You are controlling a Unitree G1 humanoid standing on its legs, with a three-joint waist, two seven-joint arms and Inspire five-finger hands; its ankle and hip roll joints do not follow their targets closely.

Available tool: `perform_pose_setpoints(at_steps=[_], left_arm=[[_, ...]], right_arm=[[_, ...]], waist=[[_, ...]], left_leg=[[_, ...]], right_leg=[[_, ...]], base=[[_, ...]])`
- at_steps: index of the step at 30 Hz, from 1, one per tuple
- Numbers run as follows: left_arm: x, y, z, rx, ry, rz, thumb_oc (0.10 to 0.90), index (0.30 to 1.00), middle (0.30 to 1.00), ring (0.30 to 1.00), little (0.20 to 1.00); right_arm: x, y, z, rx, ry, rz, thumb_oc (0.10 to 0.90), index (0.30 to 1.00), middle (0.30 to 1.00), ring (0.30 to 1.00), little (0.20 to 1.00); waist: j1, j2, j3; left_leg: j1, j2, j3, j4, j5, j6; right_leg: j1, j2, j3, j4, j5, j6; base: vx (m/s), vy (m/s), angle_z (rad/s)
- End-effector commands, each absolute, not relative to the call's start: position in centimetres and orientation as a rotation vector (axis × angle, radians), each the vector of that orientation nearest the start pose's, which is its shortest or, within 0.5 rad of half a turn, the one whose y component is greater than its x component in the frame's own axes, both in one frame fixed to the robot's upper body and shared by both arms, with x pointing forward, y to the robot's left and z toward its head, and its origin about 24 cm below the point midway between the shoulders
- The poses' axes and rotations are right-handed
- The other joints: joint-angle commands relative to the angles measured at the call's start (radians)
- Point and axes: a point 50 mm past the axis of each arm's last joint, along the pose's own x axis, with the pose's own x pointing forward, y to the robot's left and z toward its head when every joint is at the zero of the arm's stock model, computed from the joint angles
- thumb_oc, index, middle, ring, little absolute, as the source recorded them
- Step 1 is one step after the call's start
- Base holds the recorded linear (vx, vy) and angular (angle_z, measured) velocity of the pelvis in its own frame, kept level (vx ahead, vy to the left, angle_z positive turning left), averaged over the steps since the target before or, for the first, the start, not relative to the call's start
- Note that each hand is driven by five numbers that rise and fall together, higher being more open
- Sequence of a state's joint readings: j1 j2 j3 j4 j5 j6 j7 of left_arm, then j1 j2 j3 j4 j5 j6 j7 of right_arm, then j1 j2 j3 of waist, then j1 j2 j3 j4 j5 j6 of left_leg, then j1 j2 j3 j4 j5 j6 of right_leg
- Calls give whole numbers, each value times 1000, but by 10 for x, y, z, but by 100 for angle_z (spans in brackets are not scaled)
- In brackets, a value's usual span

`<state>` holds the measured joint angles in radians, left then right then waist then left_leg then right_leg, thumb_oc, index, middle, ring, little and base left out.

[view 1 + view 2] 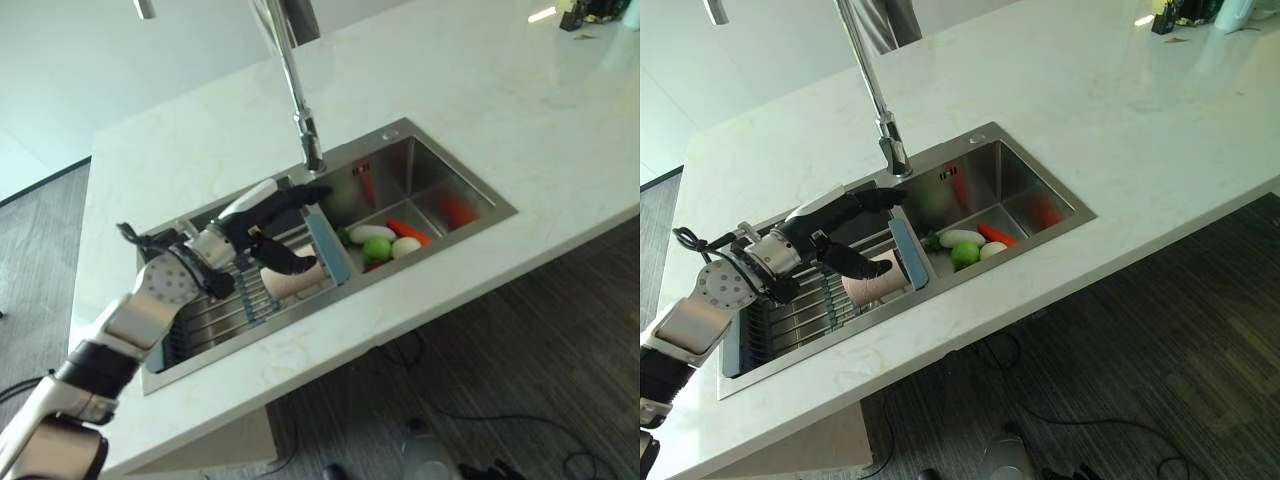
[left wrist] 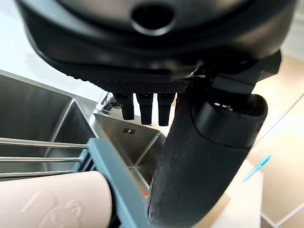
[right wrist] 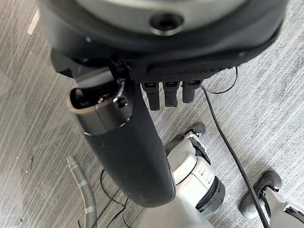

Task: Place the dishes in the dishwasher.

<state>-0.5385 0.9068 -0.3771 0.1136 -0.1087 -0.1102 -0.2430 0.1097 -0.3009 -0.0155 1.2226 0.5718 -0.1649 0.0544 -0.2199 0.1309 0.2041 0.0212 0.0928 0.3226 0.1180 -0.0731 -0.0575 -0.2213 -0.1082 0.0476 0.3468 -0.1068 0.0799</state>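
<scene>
A pale pink cup (image 1: 292, 284) lies on its side on the wire drying rack (image 1: 212, 312) over the sink's left half. My left hand (image 1: 228, 240) hovers just above it, open: the fingers reach past behind the cup towards the faucet, and the thumb (image 1: 855, 262) points down at the cup's side. In the left wrist view the cup (image 2: 47, 199) lies past the thumb (image 2: 190, 166), against the rack's blue-grey end bar (image 2: 118, 180). My right hand (image 3: 128, 142) hangs open over the floor.
The steel sink (image 1: 425, 165) is set in a pale marble counter (image 1: 480, 90). Its right basin holds a carrot (image 1: 410, 232), a green fruit (image 1: 376, 249) and a white vegetable (image 1: 372, 233). A tall faucet (image 1: 300, 100) rises behind the sink. The counter's front edge drops to a dark floor.
</scene>
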Motion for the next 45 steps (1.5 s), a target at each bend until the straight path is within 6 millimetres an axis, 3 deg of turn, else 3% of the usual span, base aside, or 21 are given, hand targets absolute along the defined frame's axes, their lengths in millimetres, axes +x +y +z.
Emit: perform_pose_setpoints(at_steps=[1, 16, 26, 45], left_arm=[[320, 207, 236, 979, -512, -339, 800, 900, 900, 900, 900], [322, 213, 225, 1046, -446, -326, 800, 900, 900, 900, 900], [319, 215, 208, 1040, -377, -344, 800, 900, 900, 900, 900], [321, 222, 180, 963, -230, -313, 800, 900, 900, 900, 900]], right_arm=[[54, -283, -148, 231, 996, -582, 800, 900, 900, 900, 900], [59, -284, -145, 238, 968, -580, 800, 900, 900, 900, 900], [66, -284, -144, 235, 949, -575, 800, 900, 900, 900, 900], [78, -290, -138, 216, 910, -535, 800, 900, 900, 900, 900]], waist=[[-1, -26, -28], [3, -18, -15], [17, -15, -8], [21, -12, 51]], left_leg=[[-62, 14, -97, 182, -204, 31], [-69, -2, -115, 182, -208, 38], [-80, -5, -126, 182, -204, 37], [-109, -8, -143, 182, -186, 31]], right_leg=[[50, -71, -19, -47, -47, 96], [43, -73, -16, -47, -46, 97], [43, -79, -31, -47, -50, 94], [25, -99, -42, -47, -41, 97]], base=[[0, 0, 0], [7, 4, 0], [12, 7, 3], [7, 10, 2]])
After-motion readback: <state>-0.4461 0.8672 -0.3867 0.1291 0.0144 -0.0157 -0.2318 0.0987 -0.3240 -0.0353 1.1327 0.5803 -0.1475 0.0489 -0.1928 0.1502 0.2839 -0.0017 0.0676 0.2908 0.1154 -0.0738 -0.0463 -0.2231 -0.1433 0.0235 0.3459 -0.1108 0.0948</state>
